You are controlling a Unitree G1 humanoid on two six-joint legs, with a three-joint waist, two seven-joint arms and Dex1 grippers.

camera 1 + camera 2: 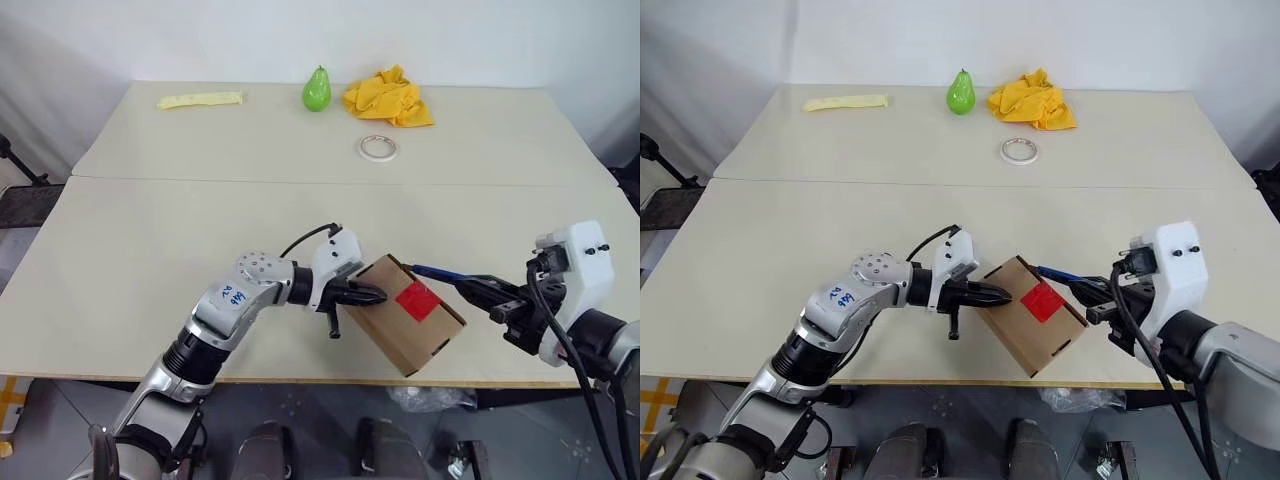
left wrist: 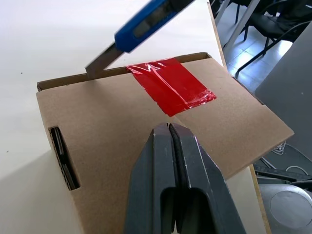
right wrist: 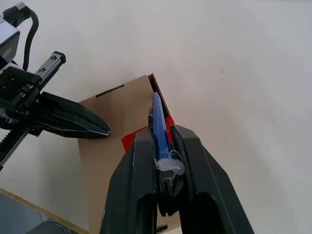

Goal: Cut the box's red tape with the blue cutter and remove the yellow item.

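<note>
The box (image 1: 405,313) is sitting at your table's (image 1: 150,250) near edge, red tape (image 2: 170,85) intact. Your right gripper (image 3: 161,146) is clamping the blue cutter (image 2: 141,24), blade touching the box's far edge just beside the tape. Your left gripper (image 2: 169,131), fingers together, is pressing the box's top.

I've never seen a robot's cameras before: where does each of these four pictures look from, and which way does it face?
Left and right eye views: from the head, looking forward and down over the table; both arms show.
Left wrist view: on the left arm, looking along the shut left gripper at the box and red tape.
Right wrist view: on the right arm, looking along the right gripper that holds the blue cutter.
Both wrist views share box, tape and cutter.
</note>
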